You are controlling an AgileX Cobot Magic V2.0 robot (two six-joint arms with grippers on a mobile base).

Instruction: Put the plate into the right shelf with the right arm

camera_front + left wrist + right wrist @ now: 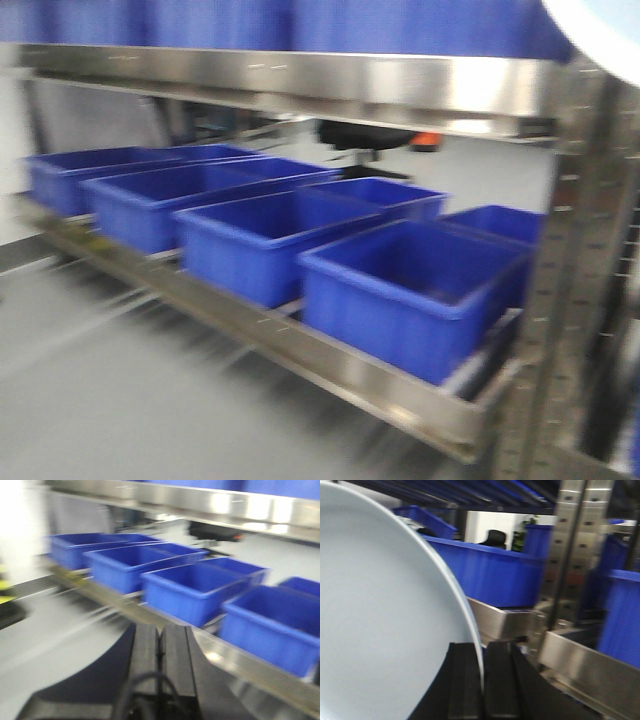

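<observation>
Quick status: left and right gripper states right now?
Left gripper: closed, holding nothing.
Right gripper: closed on the rim of the plain round glossy white plate.

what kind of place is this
Likely a storeroom or warehouse-type space, though the views are blurred: a long steel rack with perforated uprights, a row of open blue bins on it, and a bare grey floor.

The left gripper (160,628) is matte black: two flat, rectangular fingers (145,650) with squared tips on a wider body that flares out below. A thin black cable (142,687) loops across its base. The right gripper (482,647) has the same slab-like black fingers (500,675) and flared body.
</observation>
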